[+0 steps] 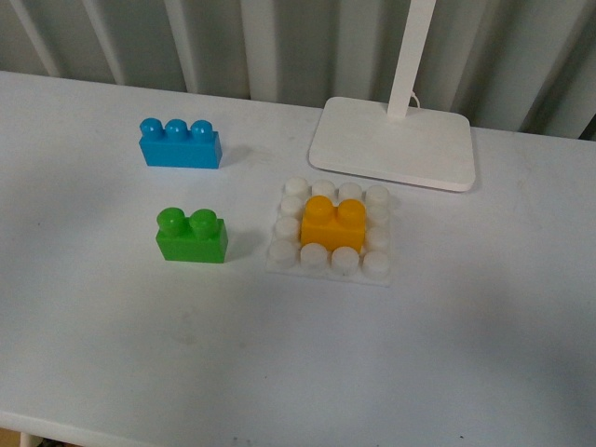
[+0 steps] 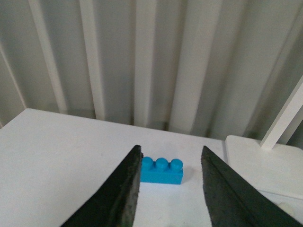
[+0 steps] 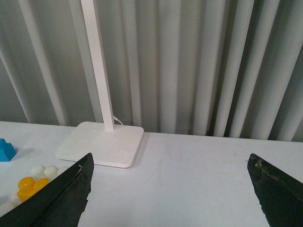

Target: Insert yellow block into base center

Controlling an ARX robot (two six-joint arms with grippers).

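Observation:
The yellow block [image 1: 332, 223] sits upright on the middle studs of the white base [image 1: 331, 265] on the table, right of centre in the front view. It also shows in the right wrist view [image 3: 31, 187], with white base studs [image 3: 43, 170] behind it. Neither arm shows in the front view. My left gripper [image 2: 171, 156] is open and empty, above the table, with the blue brick seen between its fingers. My right gripper [image 3: 169, 163] is wide open and empty, over bare table to the right of the lamp foot.
A blue three-stud brick [image 1: 181, 143] lies at the back left and shows in the left wrist view [image 2: 162, 170]. A green two-stud brick [image 1: 192, 236] stands left of the base. A white lamp foot [image 1: 393, 142] with a pole stands behind the base. Curtains hang behind.

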